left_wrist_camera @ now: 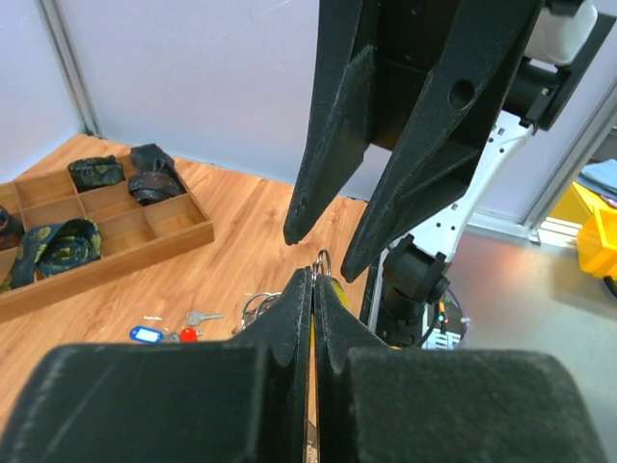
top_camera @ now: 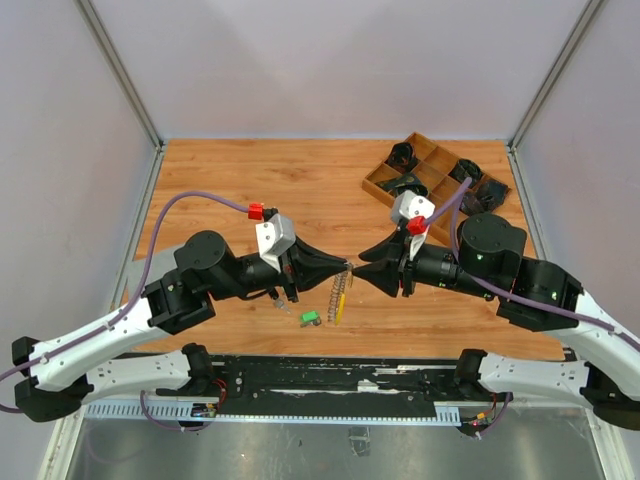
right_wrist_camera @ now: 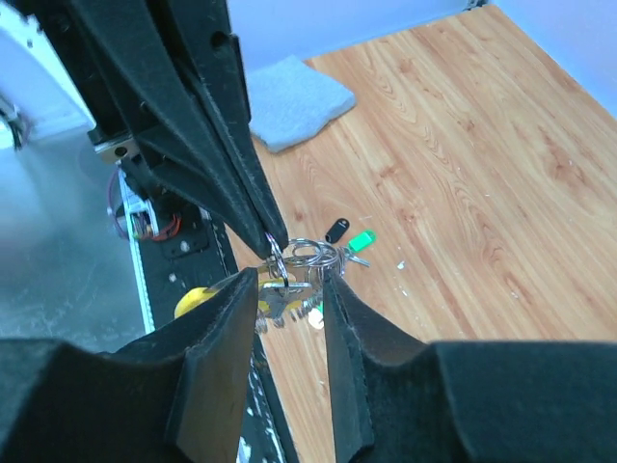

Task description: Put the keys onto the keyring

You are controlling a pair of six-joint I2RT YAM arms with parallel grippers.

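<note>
Left pincer (top_camera: 345,265) clamped on the hanging keyring (top_camera: 338,293); right pincer (top_camera: 358,270) parted around it. Left wrist view reveals blue and red keys (left_wrist_camera: 145,334) on open desk (left_wrist_camera: 241,251).

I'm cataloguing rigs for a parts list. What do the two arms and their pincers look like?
The left arm and right arm share white lower links and bulky black joints. The left pincer and right pincer are black, with tapering wedge fingers. White wrist housings with red caps trail purple cables.
</note>
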